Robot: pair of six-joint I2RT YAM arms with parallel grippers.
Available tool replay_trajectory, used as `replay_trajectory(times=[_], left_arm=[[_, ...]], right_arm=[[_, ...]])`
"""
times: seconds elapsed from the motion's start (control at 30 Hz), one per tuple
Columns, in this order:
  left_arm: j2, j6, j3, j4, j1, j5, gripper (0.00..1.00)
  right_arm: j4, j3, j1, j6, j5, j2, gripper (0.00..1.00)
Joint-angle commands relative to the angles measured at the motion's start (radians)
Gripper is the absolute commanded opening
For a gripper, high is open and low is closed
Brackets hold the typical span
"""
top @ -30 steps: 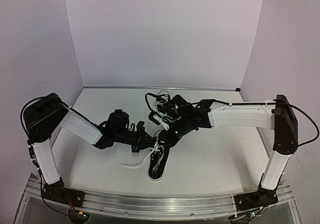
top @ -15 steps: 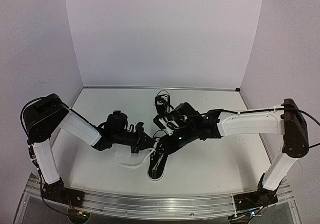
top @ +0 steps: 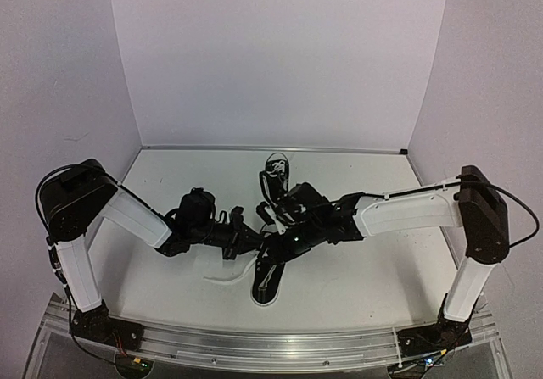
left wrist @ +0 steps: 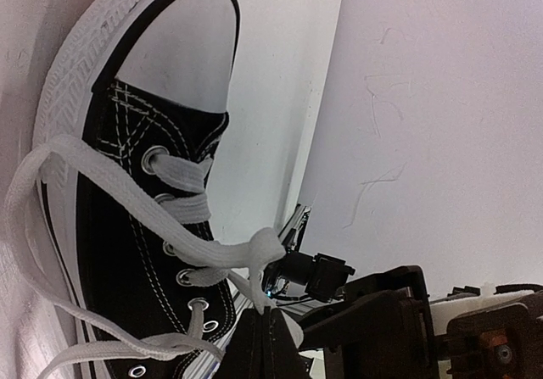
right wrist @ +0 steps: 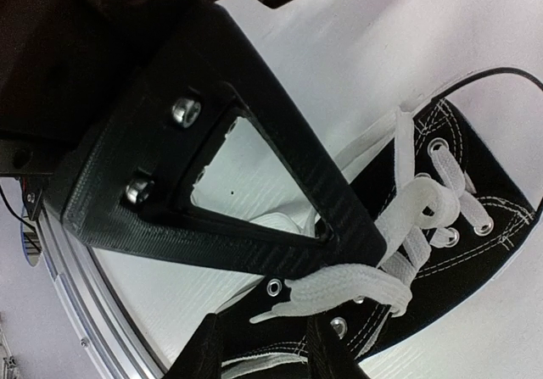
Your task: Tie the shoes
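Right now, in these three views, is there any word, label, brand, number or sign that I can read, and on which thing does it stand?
No text can be read in any view.
Near shoe and its white lace: plain canvas, stitching and eyelets, with no logo or print showing.
Far shoe: too small in the top view to tell.
Left gripper and right gripper: bare black parts, no marking visible.

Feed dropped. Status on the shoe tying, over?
Left gripper shut on lace. Right gripper open over near shoe. No bow yet. Second shoe just behind right arm.
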Motion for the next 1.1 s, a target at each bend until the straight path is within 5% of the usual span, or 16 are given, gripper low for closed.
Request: replay_trajectory(times=[0.0,0.33,0.63,0.87,1.07], left_arm=[[-0.005,-0.006,-0.005,0.06,-0.003,0.005,0.0],[-0.01,-0.008,-0.009,0.068,-0.004,0.004,0.0],[-0.022,0.003,-0.018,0.061,-0.004,-0.005,0.02],[-0.101,0.123,-0.021,-0.11,0.019,-0.039,0.32],[-0.298,0.521,0.088,-0.71,0.031,-0.293,0.56]], right_arm=[[0.037,0.02,0.005,0.02,0.004,0.014,0.32],[0.048,0.047,0.005,0.02,0.007,0.05,0.29],[0.046,0.027,0.004,0.028,0.011,-0.004,0.0],[0.033,-0.054,0.005,0.04,0.02,-0.104,0.0],[0.006,-0.136,0.005,0.054,0.046,-0.192,0.0]])
